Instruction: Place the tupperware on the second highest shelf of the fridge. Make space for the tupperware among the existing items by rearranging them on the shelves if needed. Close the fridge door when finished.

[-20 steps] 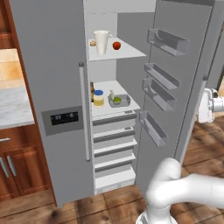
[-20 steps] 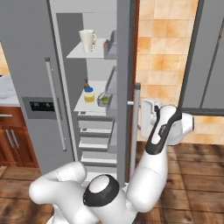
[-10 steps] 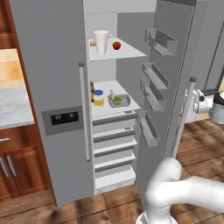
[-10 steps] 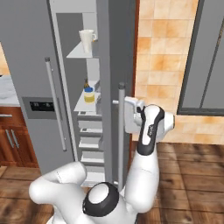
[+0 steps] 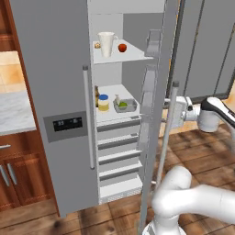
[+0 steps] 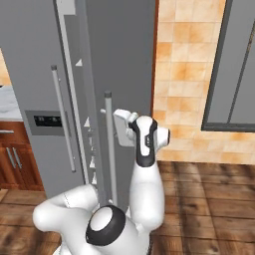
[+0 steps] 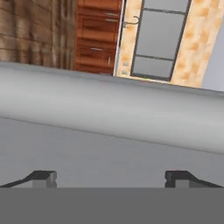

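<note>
Left base view shows you the fridge door swung much nearer shut than a second ago, your hand pushing it with fingers apart, and the tupperware already on its shelf.

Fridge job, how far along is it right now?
Done: the tupperware sits on the shelf below the jug, beside the yellow jar. In hand: the gripper, jaws open, is against the fridge door by its handle, with the door ajar. Left: shut the door fully.
</note>
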